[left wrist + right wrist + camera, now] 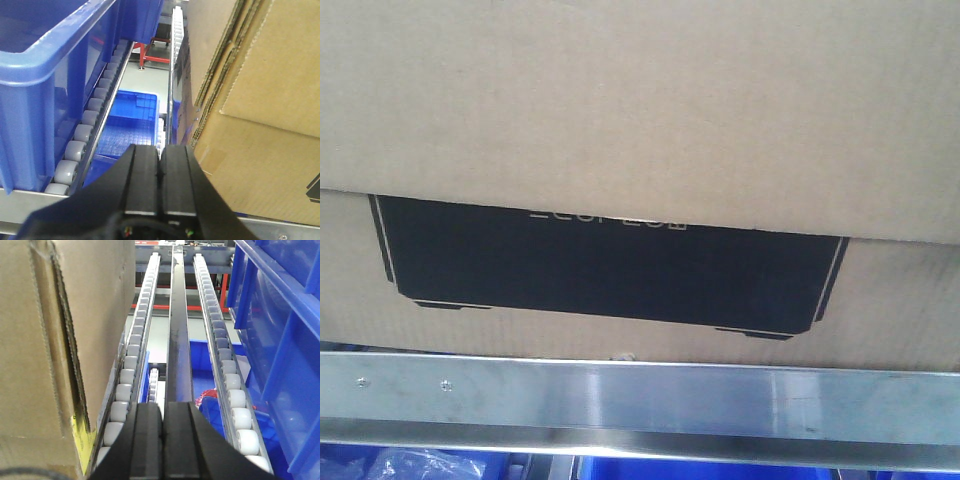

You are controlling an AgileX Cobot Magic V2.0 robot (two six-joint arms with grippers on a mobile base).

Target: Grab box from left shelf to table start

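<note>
Front view: filled by the box [640, 100], sitting just behind the rail of the left shelf [640, 400]; only view showing the pale lettering on the black panel.

Left wrist view: left gripper [160, 150] pointing straight into the shelf, jaws pressed together on nothing. Box close on its right, a blue bin [45, 75] on rollers [75, 150] on its left.

Right wrist view: right gripper [163, 407] likewise closed and empty. Box close on its left, roller tracks [225, 365] running ahead, blue bins [285, 340] on its right.
</note>
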